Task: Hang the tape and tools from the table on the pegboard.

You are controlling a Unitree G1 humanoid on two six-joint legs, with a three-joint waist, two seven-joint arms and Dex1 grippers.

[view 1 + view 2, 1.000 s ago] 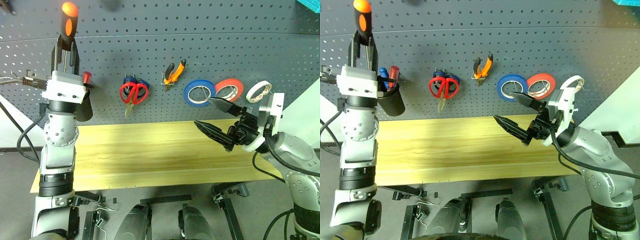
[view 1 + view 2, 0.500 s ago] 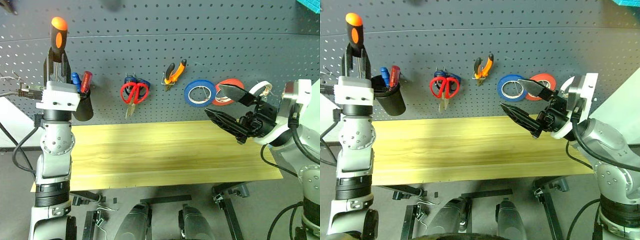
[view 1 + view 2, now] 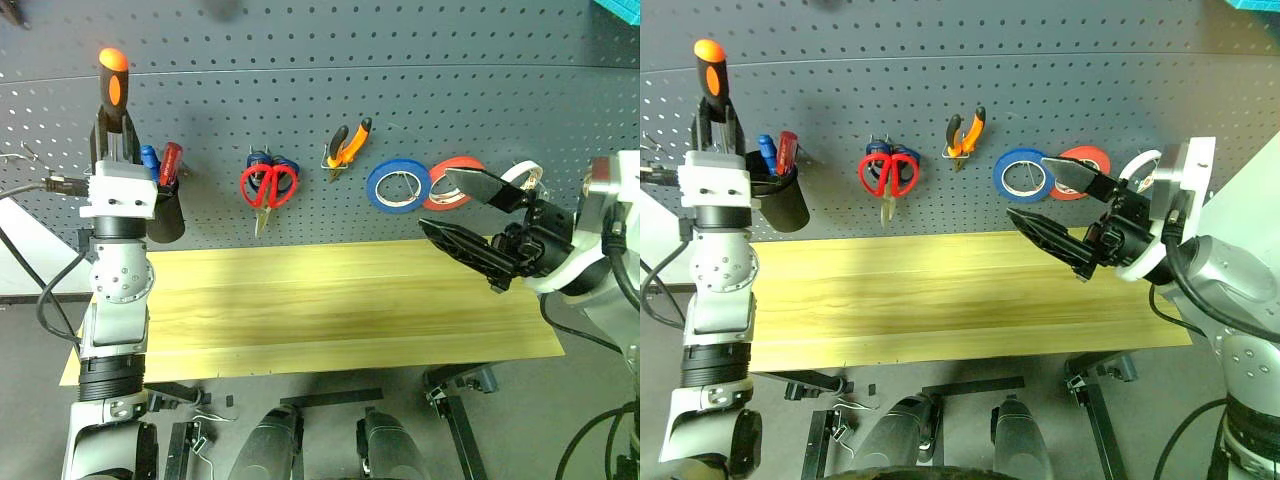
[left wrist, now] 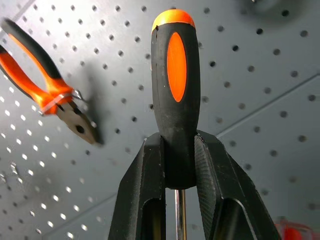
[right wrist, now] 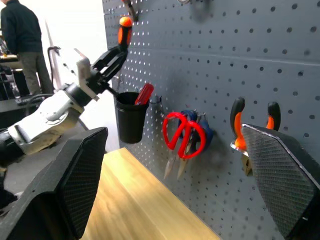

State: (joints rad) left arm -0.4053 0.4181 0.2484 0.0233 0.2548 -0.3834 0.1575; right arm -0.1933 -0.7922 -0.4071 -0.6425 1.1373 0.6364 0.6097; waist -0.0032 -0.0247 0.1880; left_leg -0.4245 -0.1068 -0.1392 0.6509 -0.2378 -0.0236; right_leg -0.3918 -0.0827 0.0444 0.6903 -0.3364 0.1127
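My left gripper (image 3: 117,125) is shut on the screwdriver (image 3: 112,85), held upright with its orange-and-black handle (image 4: 175,90) on top, just left of the black cup (image 3: 165,215) on the pegboard (image 3: 300,90). The hand hides the shaft's lower end. Red-handled scissors (image 3: 268,185), the orange-and-black pliers (image 3: 350,143) and the whitish tape (image 3: 522,175) hang on the board. My right gripper (image 3: 433,198) stands open and empty above the table's (image 3: 300,310) right end, in front of the tape rolls.
The cup holds a blue screwdriver (image 3: 150,158) and a red one (image 3: 172,162). Blue scissors (image 3: 260,158) hang behind the red pair. A blue roll (image 3: 399,187) and a red-orange roll (image 3: 458,165) hang beside the whitish tape. A person (image 5: 22,40) stands far off.
My left gripper has sunk a little with the screwdriver, closer to the cup. The right gripper has drawn back to the right and slightly upward, still open.
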